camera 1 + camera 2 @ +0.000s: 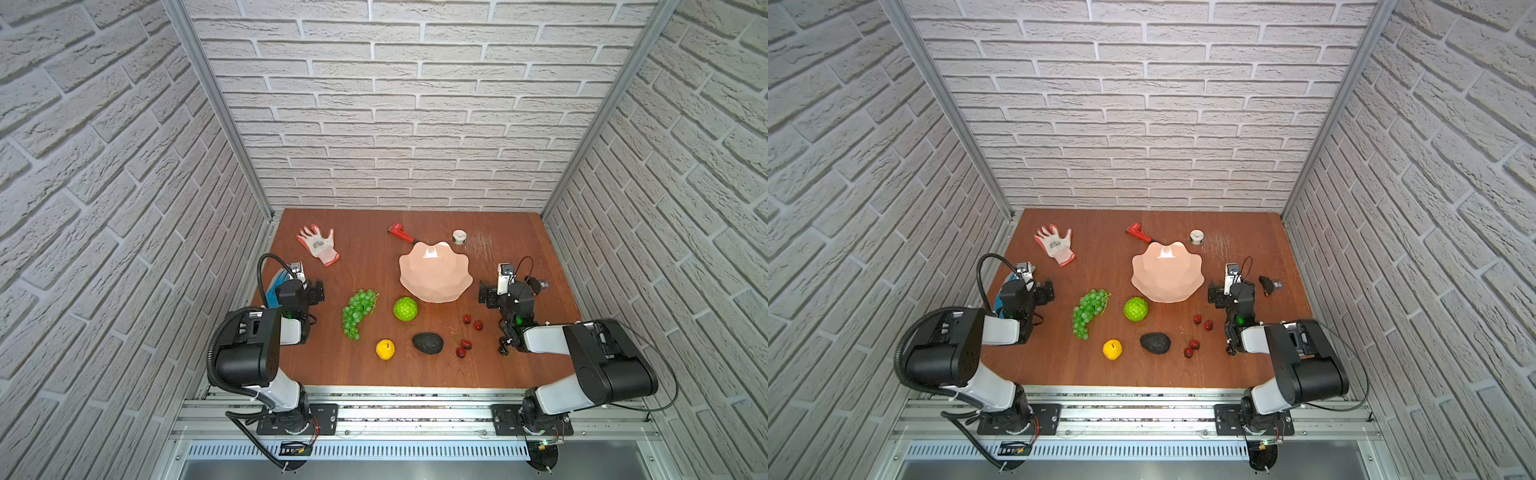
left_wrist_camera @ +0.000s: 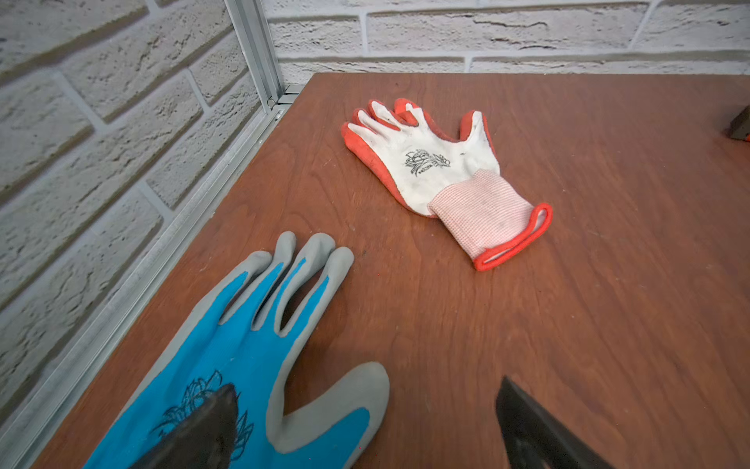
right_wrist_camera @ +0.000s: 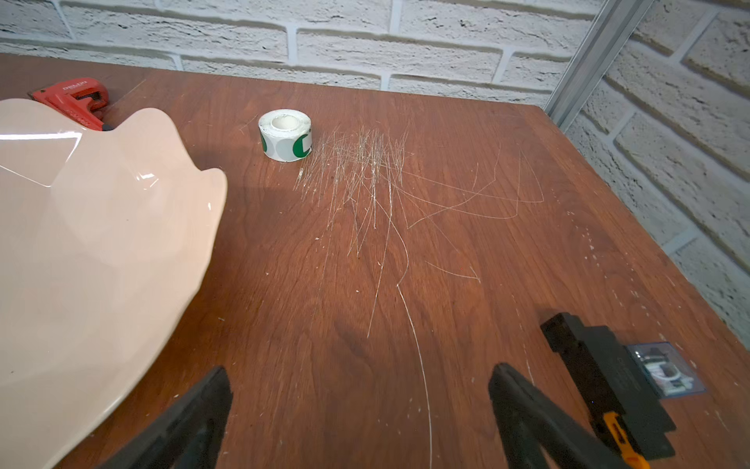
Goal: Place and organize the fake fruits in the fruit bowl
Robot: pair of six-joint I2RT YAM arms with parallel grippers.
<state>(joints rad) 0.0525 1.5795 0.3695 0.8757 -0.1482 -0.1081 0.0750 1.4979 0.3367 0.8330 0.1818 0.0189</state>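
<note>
While the left pincer [image 2: 365,390] hangs wide open above a blue glove [image 2: 227,349], the green grape bunch [image 1: 357,311], yellow fruit [image 1: 385,349], lime-green ball [image 1: 405,308], dark avocado [image 1: 427,343] and red cherry pairs [image 1: 466,319] lie scattered on the counter [image 1: 365,370], all outside the pink fruit bowl [image 1: 415,286] behind them. The right pincer [image 3: 360,371] gapes wide too, holding nothing, just beside the bowl.

Red wrench [image 1: 401,233]; tape roll [image 1: 459,237]; white-red glove [image 1: 318,246]; blue glove [image 2: 243,345]; black tool [image 3: 608,373].
</note>
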